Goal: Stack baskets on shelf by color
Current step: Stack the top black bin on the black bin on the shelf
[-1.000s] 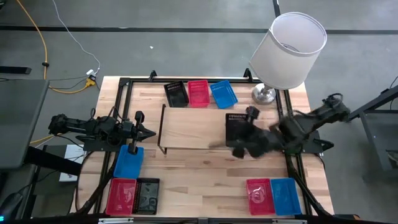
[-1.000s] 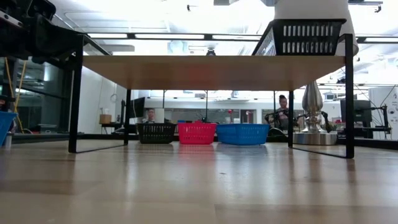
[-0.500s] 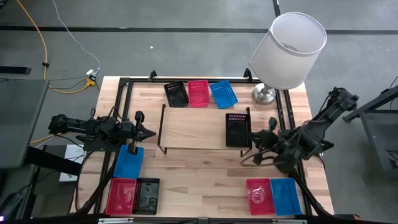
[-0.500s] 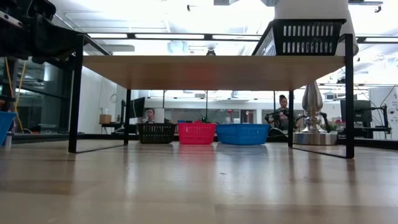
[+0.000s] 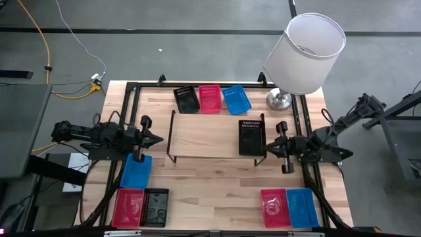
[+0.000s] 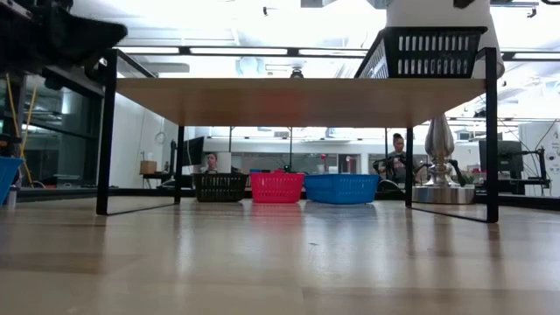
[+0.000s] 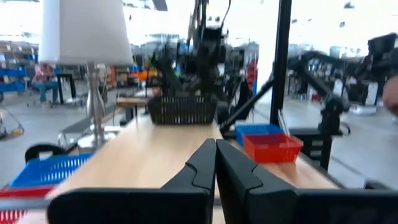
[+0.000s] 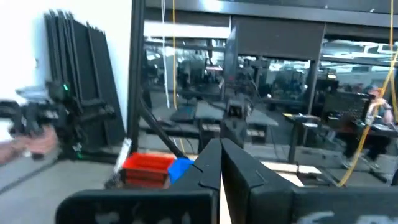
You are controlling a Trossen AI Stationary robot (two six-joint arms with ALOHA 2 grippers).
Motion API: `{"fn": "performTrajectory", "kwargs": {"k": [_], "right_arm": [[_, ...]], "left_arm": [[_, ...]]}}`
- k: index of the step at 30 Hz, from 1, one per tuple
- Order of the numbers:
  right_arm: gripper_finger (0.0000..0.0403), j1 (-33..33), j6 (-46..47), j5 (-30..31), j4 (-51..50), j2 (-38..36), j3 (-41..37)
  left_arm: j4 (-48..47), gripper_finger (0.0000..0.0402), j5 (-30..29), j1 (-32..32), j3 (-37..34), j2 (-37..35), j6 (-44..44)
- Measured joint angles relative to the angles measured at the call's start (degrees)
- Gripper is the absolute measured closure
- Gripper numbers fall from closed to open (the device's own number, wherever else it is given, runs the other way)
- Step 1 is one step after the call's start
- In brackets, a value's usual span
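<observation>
Table (image 5: pixel 217 178) — shelf (image 5: pixel 204 135), eight baskets, lamp (image 5: pixel 279 100); shelf — black basket (image 5: pixel 251 137).

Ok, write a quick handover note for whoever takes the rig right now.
Left gripper: shut, empty, by the shelf's left end.
Right gripper: shut, empty, beside the shelved black basket at the right end.
Done: only that basket.
Left: eight on the table: rear black, rear red, rear blue; front-left blue, front-left red, front-left black; front-right red, front-right blue.
</observation>
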Motion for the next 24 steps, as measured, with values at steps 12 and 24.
{"fn": "performTrajectory", "kwargs": {"k": [12, 24], "right_arm": [[0.0403, -5.12, -0.14, -0.28, -0.27, 3.72, -0.36], [0.0403, -11.8, 5.17, 0.05, -0.35, 8.49, -0.36]], "left_arm": [[8.9, 0.0354, -20.41, 0.12, 6.15, 7.55, 2.86], [-8.08, 0.021, -39.99, 13.25, 35.85, 44.83, -5.69]]}}
